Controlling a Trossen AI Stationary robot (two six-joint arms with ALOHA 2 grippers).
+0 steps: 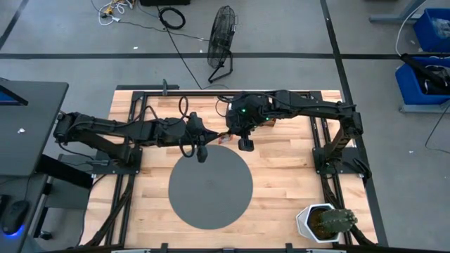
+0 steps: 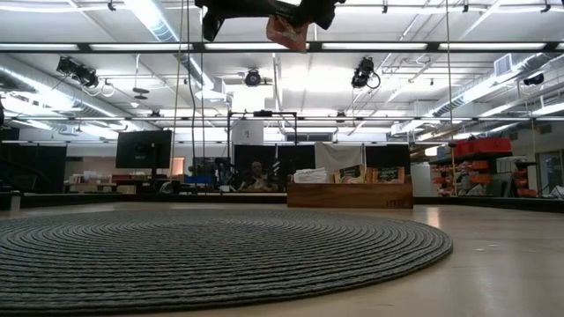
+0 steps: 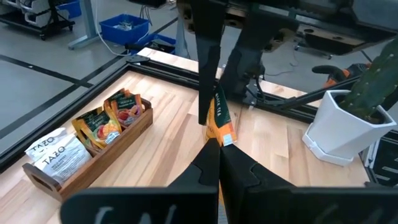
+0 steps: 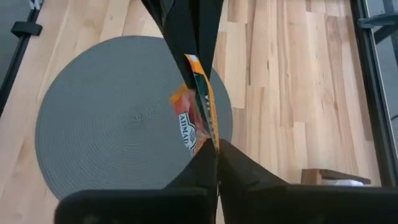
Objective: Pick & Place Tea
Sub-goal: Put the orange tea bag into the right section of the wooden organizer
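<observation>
Both arms met above the table at about 12 o'clock from the grey round mat, and a single orange tea packet hung between them. The left gripper was closed on one edge of the packet and the right gripper was closed on the opposite edge, so the packet was kept upright in the air, probably for a handover from one arm to the other. In the low view it showed high above the mat, touching nothing below. The remaining tea packets stood on edge in a wooden tray near the far edge of the table. A white pot with a cactus stood at about 4 o'clock from the mat.
</observation>
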